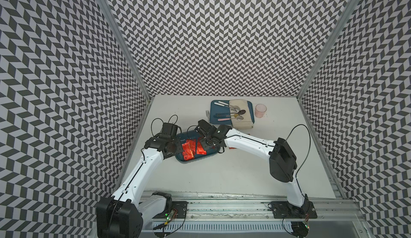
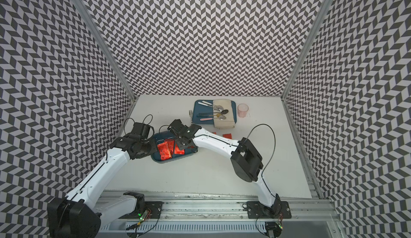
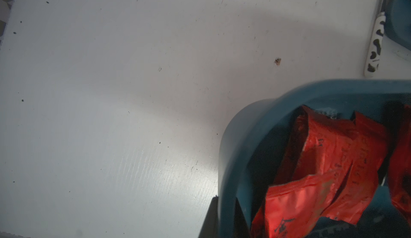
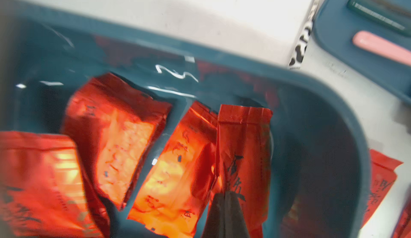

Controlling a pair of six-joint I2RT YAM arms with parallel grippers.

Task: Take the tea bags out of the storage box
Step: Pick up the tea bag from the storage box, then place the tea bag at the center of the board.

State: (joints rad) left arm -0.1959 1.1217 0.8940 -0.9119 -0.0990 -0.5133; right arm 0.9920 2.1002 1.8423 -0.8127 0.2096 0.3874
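Observation:
The dark teal storage box (image 1: 189,162) (image 2: 164,161) lies at the table's left-middle, with several red-orange foil tea bags (image 1: 188,151) (image 2: 164,151) inside it. My left gripper (image 3: 225,217) is shut on the box's left wall (image 3: 231,150), one finger on each side. My right gripper (image 4: 225,194) (image 1: 205,145) is inside the box, shut on the edge of one tea bag (image 4: 244,141). Three more bags (image 4: 115,137) (image 4: 175,170) (image 4: 37,181) lie flat beside it. Two tea bags (image 2: 227,135) (image 2: 214,133) lie on the table to the right of the box.
A flatter teal tray (image 1: 214,114) with cutlery and a beige cloth (image 1: 242,119) stands at the back. A pink cup (image 1: 260,110) is to its right. A fork with a black-and-white handle (image 3: 375,45) (image 4: 302,43) lies between tray and box.

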